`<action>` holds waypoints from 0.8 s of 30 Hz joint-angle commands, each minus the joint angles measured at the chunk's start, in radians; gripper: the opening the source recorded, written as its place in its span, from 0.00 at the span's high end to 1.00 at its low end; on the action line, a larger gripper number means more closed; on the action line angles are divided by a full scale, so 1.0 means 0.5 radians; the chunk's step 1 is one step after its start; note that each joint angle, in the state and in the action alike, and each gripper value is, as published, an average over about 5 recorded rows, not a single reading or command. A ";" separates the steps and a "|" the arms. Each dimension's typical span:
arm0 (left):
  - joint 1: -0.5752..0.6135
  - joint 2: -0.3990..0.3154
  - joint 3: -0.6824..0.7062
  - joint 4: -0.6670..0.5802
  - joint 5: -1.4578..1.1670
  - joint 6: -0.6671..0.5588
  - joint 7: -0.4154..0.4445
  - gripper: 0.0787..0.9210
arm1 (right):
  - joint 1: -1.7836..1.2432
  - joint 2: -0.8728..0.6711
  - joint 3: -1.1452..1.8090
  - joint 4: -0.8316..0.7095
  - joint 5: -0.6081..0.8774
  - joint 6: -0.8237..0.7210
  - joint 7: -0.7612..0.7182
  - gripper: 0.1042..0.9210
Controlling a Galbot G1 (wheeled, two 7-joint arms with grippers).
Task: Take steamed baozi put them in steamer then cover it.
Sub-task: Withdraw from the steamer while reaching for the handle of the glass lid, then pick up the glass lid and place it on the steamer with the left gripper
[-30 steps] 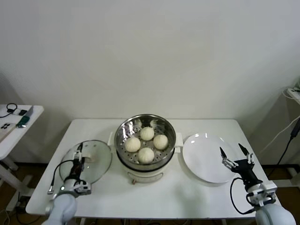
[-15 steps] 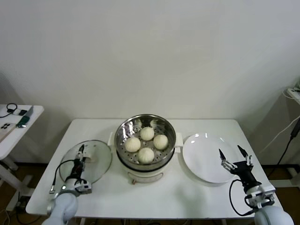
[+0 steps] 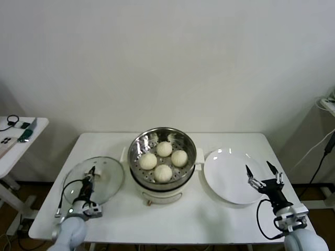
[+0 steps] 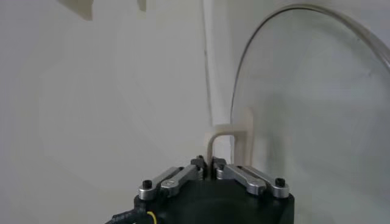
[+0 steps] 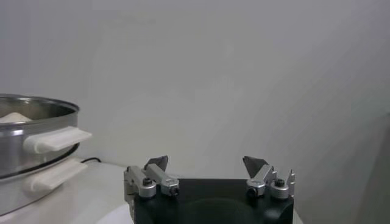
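Left wrist view shows the left gripper (image 4: 210,163) with its fingers pinched together on the white handle (image 4: 230,139) of the round glass lid (image 4: 317,115). From the head view that gripper (image 3: 92,171) sits over the lid (image 3: 107,175) at the table's left. The right gripper (image 5: 208,164) has its fingers spread wide with nothing between them, hovering at the right edge of the flat white round plate (image 3: 226,175). Four off-white steamed baozi (image 3: 164,173) rest inside the shiny round stainless-steel steamer (image 3: 141,144), uncovered, between lid and plate on the white table (image 3: 209,214).
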 commanded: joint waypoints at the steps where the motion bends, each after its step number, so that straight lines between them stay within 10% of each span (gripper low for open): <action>1: 0.082 0.025 -0.024 -0.145 -0.030 0.014 -0.027 0.91 | 0.016 -0.005 0.000 -0.007 -0.001 0.001 0.002 0.12; 24: 0.732 0.363 -0.174 -1.496 -0.299 0.825 -0.060 0.92 | 0.205 -0.151 -0.095 -0.179 -0.003 -0.001 0.013 0.12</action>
